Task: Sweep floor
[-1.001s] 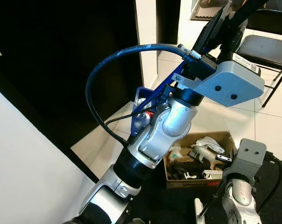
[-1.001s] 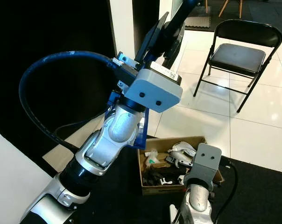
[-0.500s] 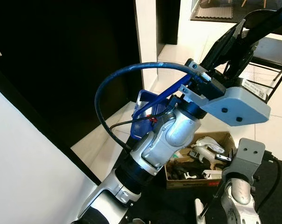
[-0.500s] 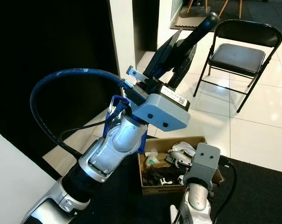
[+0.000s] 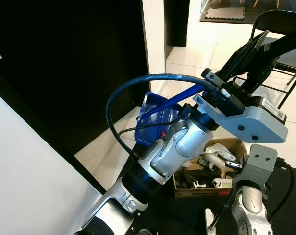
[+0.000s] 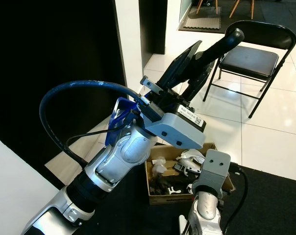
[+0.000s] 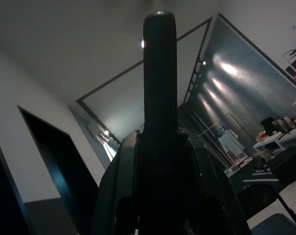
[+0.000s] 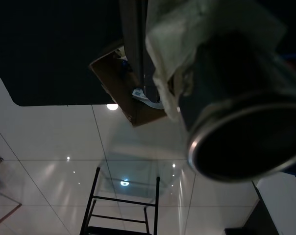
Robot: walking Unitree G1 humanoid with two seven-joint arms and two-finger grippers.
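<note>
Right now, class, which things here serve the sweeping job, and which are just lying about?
For sweeping: blue dustpan; black handle in the left gripper; tiled floor.
Lying about: cardboard box of clutter; folding chair; black mat.
</note>
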